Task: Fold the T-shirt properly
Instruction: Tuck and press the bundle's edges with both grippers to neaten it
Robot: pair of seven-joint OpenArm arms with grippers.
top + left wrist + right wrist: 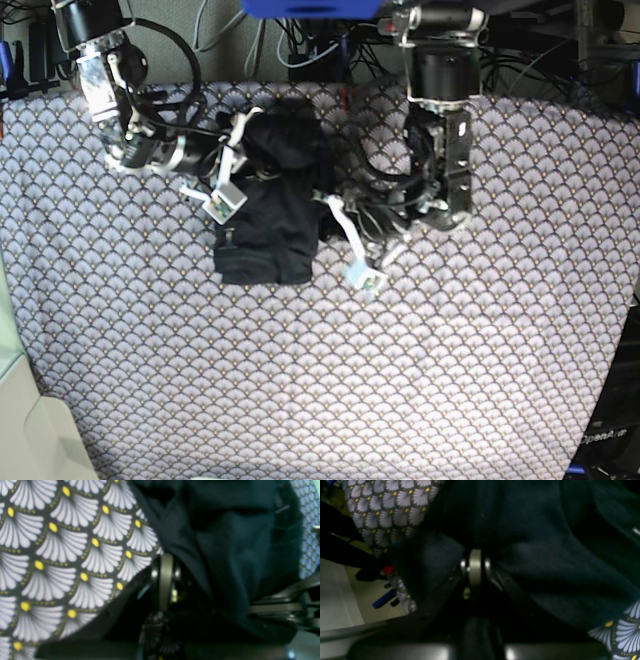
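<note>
Both grippers (165, 580) (475, 567) pinch the bunched T-shirt (275, 210).

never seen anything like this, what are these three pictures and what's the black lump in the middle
This is a robot with two arms working over a table covered in a fan-patterned cloth. One picture looks down from above; the other two come from cameras mounted at each wrist, very close up, so they are dark and blurry. The black lump is a T-shirt, bunched and partly folded. The right hand, on the left of the overhead view, and the left hand, on its right, are both shut on the T-shirt's fabric at opposite edges. Nothing else lies on the cloth.
</note>
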